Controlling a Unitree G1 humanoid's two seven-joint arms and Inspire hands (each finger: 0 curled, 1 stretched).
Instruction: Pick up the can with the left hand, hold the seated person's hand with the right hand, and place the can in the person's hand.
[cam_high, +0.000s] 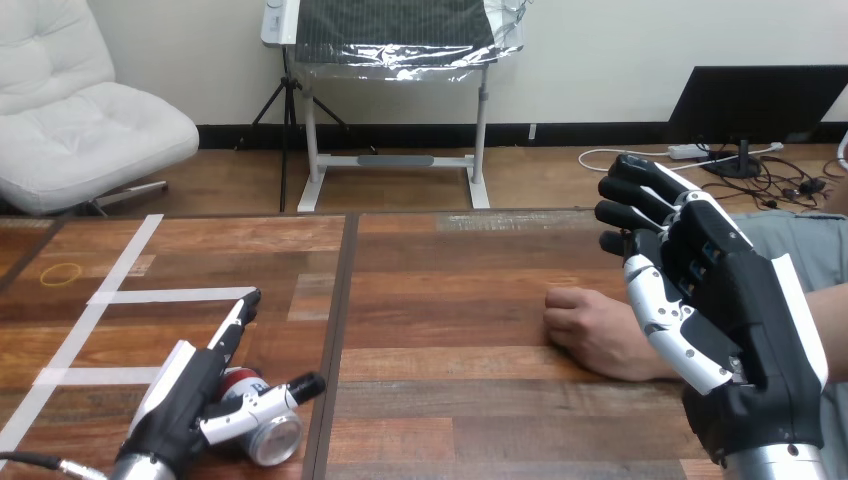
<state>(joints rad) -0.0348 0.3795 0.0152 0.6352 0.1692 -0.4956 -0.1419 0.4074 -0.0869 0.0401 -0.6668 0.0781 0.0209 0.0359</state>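
Note:
A red and white can lies on its side near the table's front left, its silver end facing me. My left hand rests over it with straight fingers pointing away and the thumb reaching across the can's top. The can sits between thumb and fingers, and no curl round it shows. The person's hand lies as a loose fist on the table at the right. My right hand hangs above and in front of the person's wrist, thumb side towards me, its fingers relaxed and closing on nothing.
White tape strips cross the table's left part, and a thin yellow ring lies at the far left. A dark seam splits the wooden table down the middle. The person's forearm enters from the right edge.

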